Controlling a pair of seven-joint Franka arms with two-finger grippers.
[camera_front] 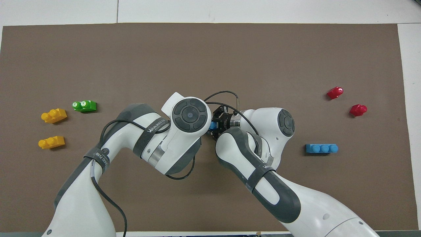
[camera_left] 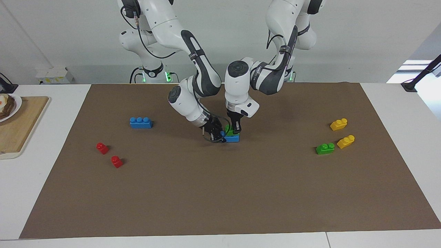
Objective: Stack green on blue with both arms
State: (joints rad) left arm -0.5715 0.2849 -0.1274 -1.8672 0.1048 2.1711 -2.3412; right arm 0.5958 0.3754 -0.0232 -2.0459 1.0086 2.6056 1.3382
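Note:
A green brick (camera_left: 228, 130) sits on a blue brick (camera_left: 232, 138) that rests on the brown mat (camera_left: 220, 193) at mid-table. My left gripper (camera_left: 235, 130) points straight down, shut on the green brick. My right gripper (camera_left: 218, 136) comes in low from the right arm's end and is shut on the end of the blue brick. In the overhead view the left wrist (camera_front: 190, 115) hides the green brick; only a bit of the blue brick (camera_front: 213, 125) shows at the right gripper (camera_front: 217, 125).
A second blue brick (camera_left: 141, 122) and two red bricks (camera_left: 102, 148) (camera_left: 116, 161) lie toward the right arm's end. A second green brick (camera_left: 325, 148) and two yellow bricks (camera_left: 338, 124) (camera_left: 345, 141) lie toward the left arm's end. A wooden board (camera_left: 20, 127) is off the mat.

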